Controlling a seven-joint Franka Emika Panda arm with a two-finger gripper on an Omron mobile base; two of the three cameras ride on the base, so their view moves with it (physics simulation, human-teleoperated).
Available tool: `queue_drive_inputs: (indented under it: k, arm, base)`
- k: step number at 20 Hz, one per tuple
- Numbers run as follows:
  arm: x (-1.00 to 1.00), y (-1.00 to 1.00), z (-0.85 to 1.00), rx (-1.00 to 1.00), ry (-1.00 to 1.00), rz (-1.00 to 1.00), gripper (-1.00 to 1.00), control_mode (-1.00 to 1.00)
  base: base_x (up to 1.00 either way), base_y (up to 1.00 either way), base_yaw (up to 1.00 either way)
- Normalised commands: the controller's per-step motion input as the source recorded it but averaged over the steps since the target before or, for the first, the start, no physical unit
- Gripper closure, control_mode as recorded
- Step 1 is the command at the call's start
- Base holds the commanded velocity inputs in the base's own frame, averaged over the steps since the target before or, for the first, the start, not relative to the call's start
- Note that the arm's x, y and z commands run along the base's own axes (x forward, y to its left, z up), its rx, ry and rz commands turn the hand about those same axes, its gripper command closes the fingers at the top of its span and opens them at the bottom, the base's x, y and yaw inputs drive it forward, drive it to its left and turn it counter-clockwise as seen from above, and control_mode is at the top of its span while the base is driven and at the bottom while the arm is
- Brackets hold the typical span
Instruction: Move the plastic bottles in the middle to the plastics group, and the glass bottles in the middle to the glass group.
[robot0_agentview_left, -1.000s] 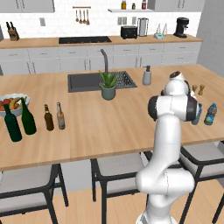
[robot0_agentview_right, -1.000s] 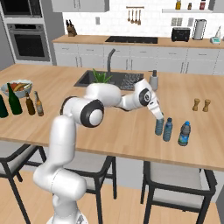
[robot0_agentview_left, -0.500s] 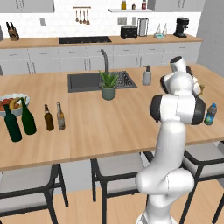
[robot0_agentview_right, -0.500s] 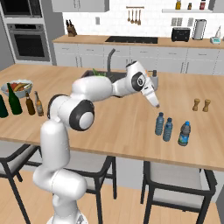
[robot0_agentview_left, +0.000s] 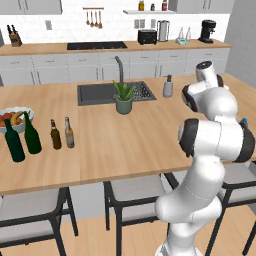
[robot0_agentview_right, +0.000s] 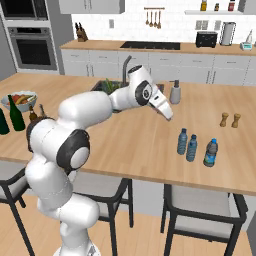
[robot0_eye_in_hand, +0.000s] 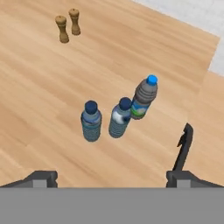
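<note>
Three small plastic bottles stand close together on the wooden counter. The leftmost is light blue with a dark cap (robot0_eye_in_hand: 91, 121) (robot0_agentview_right: 182, 141). Beside it are a paler one (robot0_eye_in_hand: 120, 118) (robot0_agentview_right: 191, 148) and a darker one with a greenish label (robot0_eye_in_hand: 144, 97) (robot0_agentview_right: 210, 153). My gripper (robot0_agentview_right: 167, 114) (robot0_eye_in_hand: 114, 166) hangs open and empty above the counter, up and to the left of them. Far left, a dark brown beer bottle (robot0_agentview_left: 55, 135) and an amber one (robot0_agentview_left: 69, 133) stand next to two tall green wine bottles (robot0_agentview_left: 14, 141) (robot0_agentview_left: 32, 134).
A fruit bowl (robot0_agentview_left: 12, 117) sits behind the wine bottles. The sink (robot0_agentview_left: 100, 93), a potted plant (robot0_agentview_left: 123, 97) and a soap dispenser (robot0_agentview_right: 175, 93) are mid-counter. Two wooden shakers (robot0_eye_in_hand: 68, 26) stand beyond the plastic bottles. Stools line the counter's near edge.
My gripper was down at the leftmost plastic bottle, then lifted off it and drew back toward the sink. The bottle stays standing with the other two.
</note>
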Motion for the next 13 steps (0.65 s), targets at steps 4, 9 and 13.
queue_drive_inputs:
  k: [4,9,13]
  arm:
    - [-0.96,0.19,0.0,0.0,0.0,0.35,-1.0,-1.0]
    - [-0.57,0.18,0.0,0.0,-0.02,0.25,-1.0,-1.0]
    - [-0.56,0.46,0.0,0.0,-0.06,0.14,-1.0,-1.0]
  base:
    - [0.0,0.0,0.0]
    - [0.0,0.0,0.0]
    - [0.0,0.0,0.0]
